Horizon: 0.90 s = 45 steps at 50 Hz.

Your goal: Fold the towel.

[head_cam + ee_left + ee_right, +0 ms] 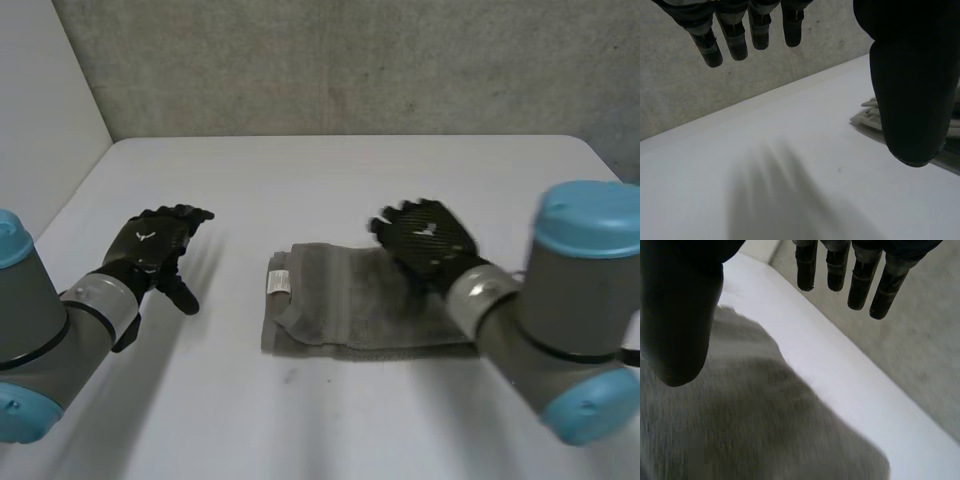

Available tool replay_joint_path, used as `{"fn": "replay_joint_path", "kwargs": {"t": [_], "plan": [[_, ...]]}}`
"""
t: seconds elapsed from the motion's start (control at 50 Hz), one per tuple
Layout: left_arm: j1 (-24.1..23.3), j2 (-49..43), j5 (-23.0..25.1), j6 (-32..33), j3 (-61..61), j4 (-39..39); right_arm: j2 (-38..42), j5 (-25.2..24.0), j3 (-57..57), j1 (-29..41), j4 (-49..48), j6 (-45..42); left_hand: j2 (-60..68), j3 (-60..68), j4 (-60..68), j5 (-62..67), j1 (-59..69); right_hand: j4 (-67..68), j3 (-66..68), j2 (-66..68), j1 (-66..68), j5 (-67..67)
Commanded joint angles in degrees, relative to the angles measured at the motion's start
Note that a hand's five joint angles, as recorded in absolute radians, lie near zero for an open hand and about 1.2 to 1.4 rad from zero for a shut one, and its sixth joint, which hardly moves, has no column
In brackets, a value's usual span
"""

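We find the grey terry towel (340, 305) folded, right hand (430, 238) spread empty over it, left hand (150, 245) relaxed well clear: folding appears complete.

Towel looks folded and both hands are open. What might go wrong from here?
The right hand sits open over the right part of the towel; lifting away, its fingers might snag the top layer and undo the fold.
The left hand is open over bare table, apart from the towel, so nothing steadies the label end if the cloth drags.
Layers at that end look uneven; another fold may come out skewed.
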Motion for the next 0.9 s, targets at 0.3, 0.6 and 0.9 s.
{"fn": "replay_joint_path", "kwargs": {"t": [0.3,0.6,0.9], "plan": [[-7.0,-0.1,-0.4,0.0,0.5,0.0,-1.0,-7.8,18.2,-19.6,-9.3,-2.6,0.6,0.5,0.5,-1.7,0.1,65.1,66.0,65.7,66.8,66.7],[-6.8,3.2,-0.7,-0.1,1.7,-0.7,7.4,-0.2,-5.5,10.2,-8.2,-21.3,0.6,0.5,0.5,-1.7,0.1,65.1,66.0,65.7,66.8,66.7],[-7.8,5.8,-5.2,-1.5,5.7,-3.3,14.8,1.7,-13.6,19.0,4.5,-20.6,0.6,0.5,0.5,-1.7,0.1,0.1,0.9,0.6,1.8,1.7]]}}
